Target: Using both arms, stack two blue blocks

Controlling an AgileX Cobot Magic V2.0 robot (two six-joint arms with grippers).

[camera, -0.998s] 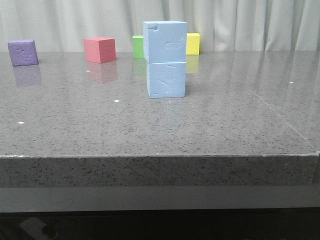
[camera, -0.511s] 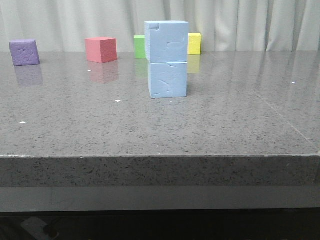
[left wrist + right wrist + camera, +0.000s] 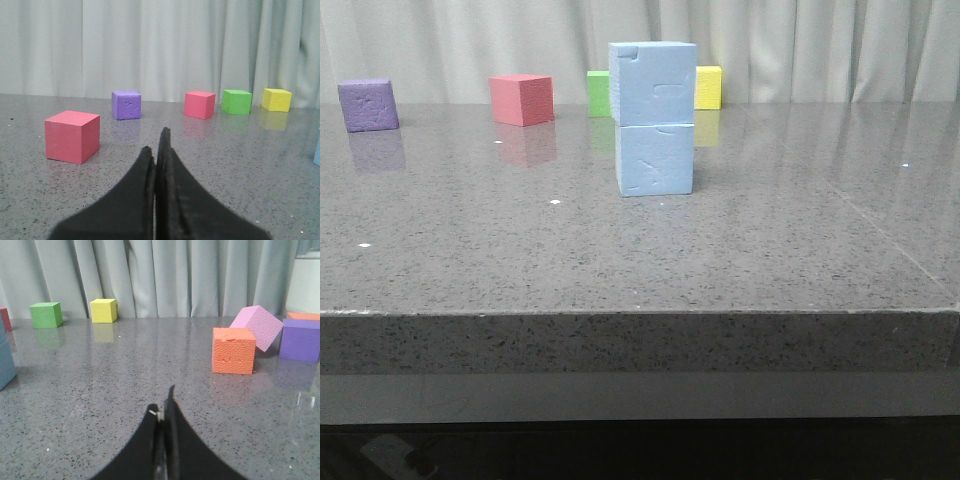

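Two pale blue blocks stand stacked at the middle of the table in the front view: the upper blue block rests squarely on the lower blue block. Neither arm shows in the front view. My left gripper is shut with nothing between its fingers, low over the table; a sliver of blue block shows at that view's edge. My right gripper is shut and empty too, with the stack's blue edge off to one side.
At the back of the table stand a purple cube, a red cube, a green cube and a yellow cube. A red cube sits near the left gripper. Orange, pink and purple cubes lie near the right gripper.
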